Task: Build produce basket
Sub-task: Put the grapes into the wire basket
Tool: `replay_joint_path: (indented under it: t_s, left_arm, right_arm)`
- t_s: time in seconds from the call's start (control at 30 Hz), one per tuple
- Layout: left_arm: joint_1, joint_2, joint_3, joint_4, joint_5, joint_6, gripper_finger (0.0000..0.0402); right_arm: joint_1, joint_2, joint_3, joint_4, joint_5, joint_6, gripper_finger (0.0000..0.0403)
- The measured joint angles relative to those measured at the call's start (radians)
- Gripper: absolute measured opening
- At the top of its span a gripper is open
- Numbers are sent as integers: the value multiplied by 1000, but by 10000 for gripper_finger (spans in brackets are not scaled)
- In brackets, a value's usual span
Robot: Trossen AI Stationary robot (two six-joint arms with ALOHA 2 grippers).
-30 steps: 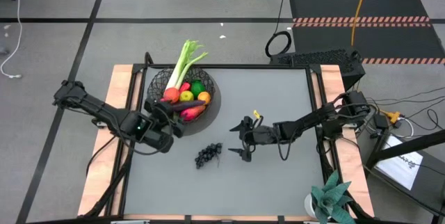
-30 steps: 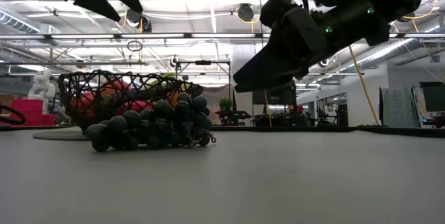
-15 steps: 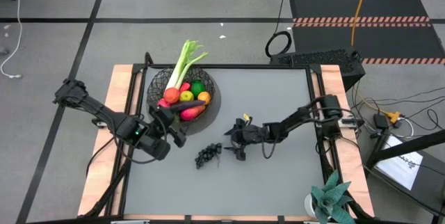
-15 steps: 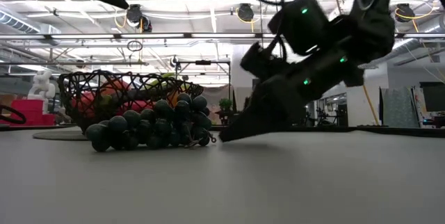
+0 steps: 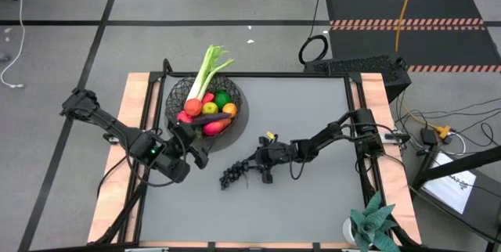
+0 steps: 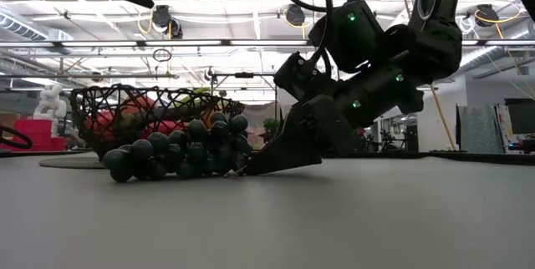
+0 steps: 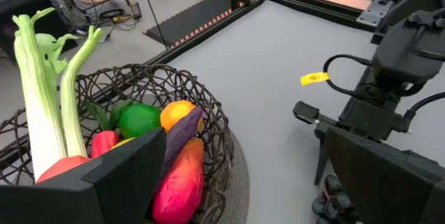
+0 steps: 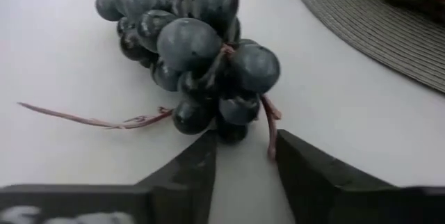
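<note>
Right claw: right claw (image 5: 252,168) low on the desk (image 5: 313,205), tips down at the right end of the grapes (image 5: 233,175); fingers (image 8: 188,172) parted, a narrow gap between them, tips at the bunch's stem end, nothing clamped.
Grapes: one dark bunch, lying on the desk near centre, just right-near of the basket (image 5: 182,89); outside it; thin reddish stem trailing on the desk.
Left claw: left claw (image 5: 196,149) held up off the desk at the basket's near side, fingers spread wide, holding nothing.
Basket: one black wire basket on a round woven mat (image 8: 361,15), far-left part of the desk.
Produce in basket, counted from above: one bunch of celery (image 5: 205,70) sticking out over the far rim; one lime (image 5: 223,99); one yellow-green apple (image 5: 210,109); one orange (image 5: 229,109); one eggplant (image 5: 211,117); one mango (image 5: 214,126); one round orange-red piece; pink-red pieces at the left side, count unclear.
Other: one spiky teal plant (image 5: 376,221) at the near-right desk corner.
Arms: two, left from the left edge, right from the right edge.
</note>
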Motion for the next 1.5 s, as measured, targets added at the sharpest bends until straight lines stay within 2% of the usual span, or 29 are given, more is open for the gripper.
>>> replay_joint_path:
  t_s: [0.27,0.33,0.5,0.6,0.77,1.03,1.3,1.5]
  left_arm:
    - [0,0,0,3,0,2,390]
    - [0,0,0,3,0,2,390]
    - [0,0,0,3,7,2,390]
    - [0,0,0,3,17,2,390]
    - [0,0,0,3,31,3,390]
    - [0,0,0,14,41,9,390]
    - [0,0,0,36,49,31,390]
    - [0,0,0,55,49,37,390]
  right_arm:
    - [4,0,-1,15,3,-11,21]
    - [4,0,-1,16,5,-11,7]
    - [3,-21,-2,-17,-19,-14,12]
    - [2,-58,-3,-98,-66,-29,5]
    - [3,-116,-3,-230,-72,-13,5]
    - [15,-197,-4,-292,-94,-12,3]
    - [75,-389,-4,-313,56,-34,2]
    - [136,-518,-4,-303,87,-37,2]
